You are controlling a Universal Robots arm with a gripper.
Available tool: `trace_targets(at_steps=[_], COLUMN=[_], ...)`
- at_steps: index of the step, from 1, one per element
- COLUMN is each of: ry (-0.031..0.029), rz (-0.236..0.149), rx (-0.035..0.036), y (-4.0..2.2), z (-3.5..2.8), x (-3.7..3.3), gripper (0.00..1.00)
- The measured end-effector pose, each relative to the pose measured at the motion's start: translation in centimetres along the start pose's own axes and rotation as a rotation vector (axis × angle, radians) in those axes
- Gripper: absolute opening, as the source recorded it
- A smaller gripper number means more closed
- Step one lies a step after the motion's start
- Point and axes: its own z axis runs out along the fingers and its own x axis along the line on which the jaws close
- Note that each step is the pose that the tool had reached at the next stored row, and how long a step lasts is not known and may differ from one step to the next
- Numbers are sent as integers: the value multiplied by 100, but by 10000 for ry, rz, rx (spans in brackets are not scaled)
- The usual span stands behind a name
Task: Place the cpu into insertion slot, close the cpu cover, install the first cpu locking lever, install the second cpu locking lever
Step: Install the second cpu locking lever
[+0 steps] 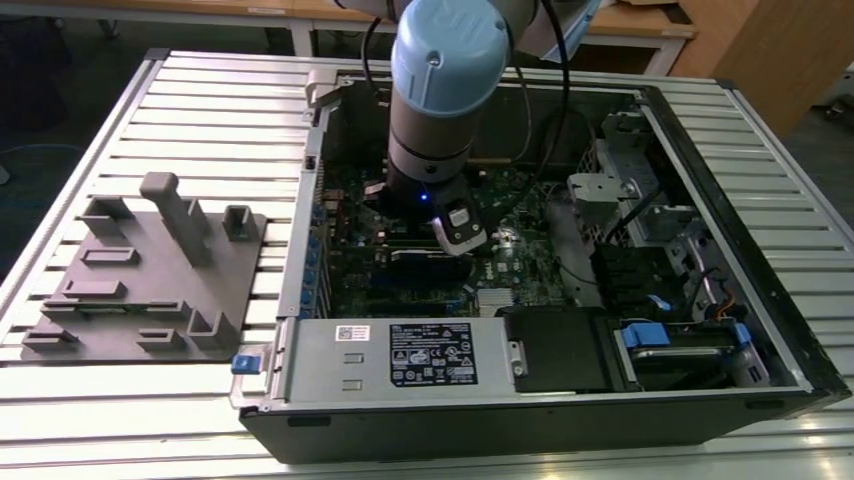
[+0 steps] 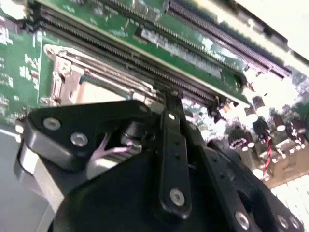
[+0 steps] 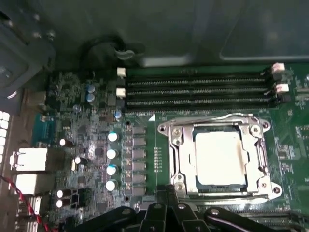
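From high above and well back, my exterior view looks down on the slatted worktop (image 1: 187, 90), the open computer case (image 1: 747, 250) and the arm (image 1: 434, 110) reaching inside it. My first wrist view faces the motherboard (image 3: 87, 140) squarely from close in; my second wrist view skims it obliquely past the gripper's black linkage (image 2: 169, 154). Both wrist views share the insertion slot (image 3: 219, 157) (image 2: 72, 79) and the memory slots (image 3: 193, 89) (image 2: 145, 63).

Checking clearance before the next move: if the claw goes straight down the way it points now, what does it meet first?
Most likely the silvery cpu cover lying closed over the cpu in the insertion slot. The claw sits at that frame's near edge, so depth is unclear; it could touch the green board beside it instead.
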Motion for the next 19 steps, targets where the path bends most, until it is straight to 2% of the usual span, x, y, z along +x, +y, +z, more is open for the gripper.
trace_targets(at_steps=[1, 5, 7, 10, 13, 14, 15, 16, 19], ry=[2, 1, -6, -20, -30, -34, 6, 27, 26], rz=[0, -2, 1, 2, -6, -9, -10, -11, -11], rx=[-33, -58, 13, 167, 224, 220, -44, -180, -190], y=[0, -26, -40, -45, -36, -35, -54, -60, -58], z=[0, -5, -8, -11, -11, -12, 8, 18, 22], x=[0, 0, 0, 0, 0, 0, -5, -7, -8], gripper=[11, 11, 11, 11, 11, 11, 11, 11, 11])
